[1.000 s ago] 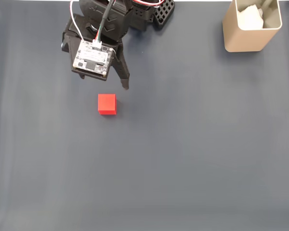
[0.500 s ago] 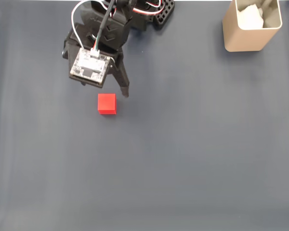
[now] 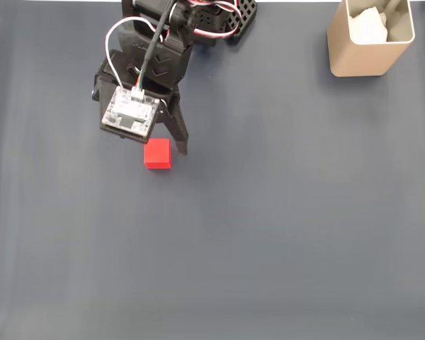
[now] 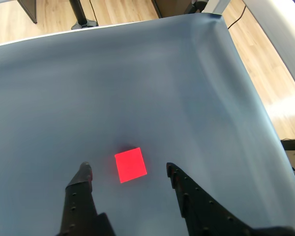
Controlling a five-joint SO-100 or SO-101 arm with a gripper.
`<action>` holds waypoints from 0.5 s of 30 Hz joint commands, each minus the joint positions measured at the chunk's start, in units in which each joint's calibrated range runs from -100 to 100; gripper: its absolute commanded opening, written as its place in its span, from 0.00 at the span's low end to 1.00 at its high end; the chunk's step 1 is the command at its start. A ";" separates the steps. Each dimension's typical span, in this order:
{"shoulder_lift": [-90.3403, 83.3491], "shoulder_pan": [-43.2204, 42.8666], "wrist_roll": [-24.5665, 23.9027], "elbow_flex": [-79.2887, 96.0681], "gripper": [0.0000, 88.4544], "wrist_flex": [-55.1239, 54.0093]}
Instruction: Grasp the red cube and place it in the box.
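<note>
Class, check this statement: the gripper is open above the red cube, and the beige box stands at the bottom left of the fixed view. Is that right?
Not quite. The box stands at the top right of the fixed view, not the bottom left. The rest holds: in the wrist view the gripper is open, its fingers either side of the red cube.

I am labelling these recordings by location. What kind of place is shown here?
Probably an indoor hobby or lab tabletop: a dark grey mat covers the table, wooden flooring shows beyond it in the wrist view, and furniture legs stand there.
</note>
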 commanded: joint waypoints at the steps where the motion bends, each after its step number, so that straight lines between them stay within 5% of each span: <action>1: 0.80 -0.46 -0.29 -0.23 0.42 -1.75; 15: 0.36 -0.82 0.24 6.70 0.42 -5.36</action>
